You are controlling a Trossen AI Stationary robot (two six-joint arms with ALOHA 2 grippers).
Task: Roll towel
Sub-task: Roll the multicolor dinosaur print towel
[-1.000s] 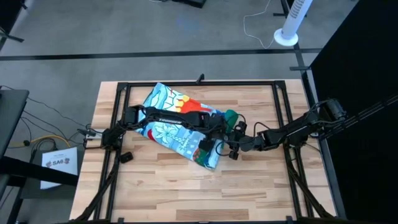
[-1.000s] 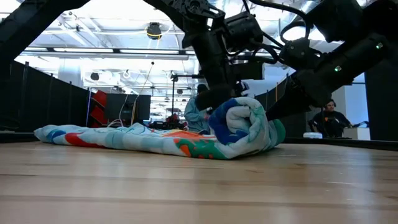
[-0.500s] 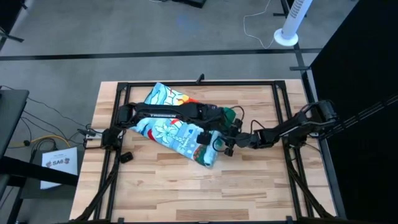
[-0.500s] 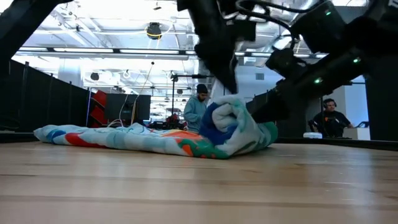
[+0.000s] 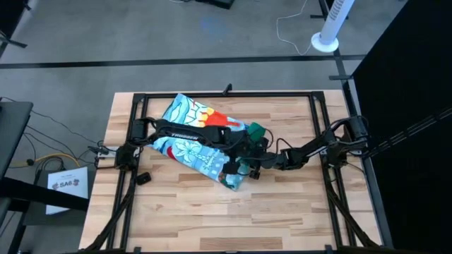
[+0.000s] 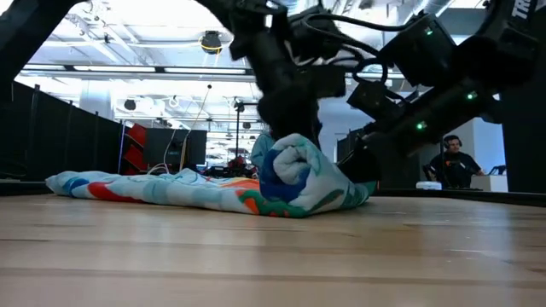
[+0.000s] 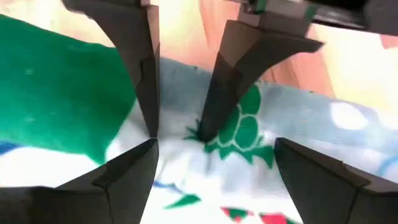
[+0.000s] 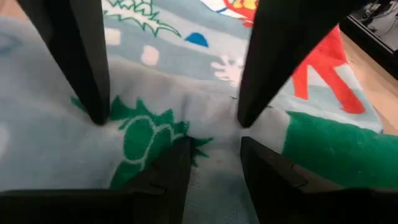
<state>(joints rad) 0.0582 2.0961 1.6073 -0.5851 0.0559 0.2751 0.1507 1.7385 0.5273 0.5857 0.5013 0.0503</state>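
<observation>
The towel (image 5: pixel 201 137) lies on the wooden desk (image 5: pixel 176 219), running diagonally from the far left part of the desk toward its centre. The far portion is spread flat, with the light-blue print and red and orange motifs facing up. The near-right end is wound into a thick roll (image 6: pixel 294 175) that rests on the desk surface; in the low view its spiral end faces the camera, with blue and white layers visible. A green patch of the towel shows beside the roll in the high view.

The left gripper (image 5: pixel 240 156) sits at the rolled end, its arm reaching across the flat part of the towel from the left side of the desk. In the left wrist view its fingers (image 7: pixel 140 81) are spread apart with their tips pressed onto the fabric; no cloth is clamped between them.

The right gripper (image 5: pixel 258 161) meets the roll from the right side of the desk, just beside the left gripper. In the right wrist view its fingers (image 8: pixel 87 68) are likewise parted, with the tips pressing down into the light-blue cloth next to a green motif, and nothing pinched between them.

Beyond the desk, a person (image 6: pixel 452 168) sits in the background at the right of the low view.
</observation>
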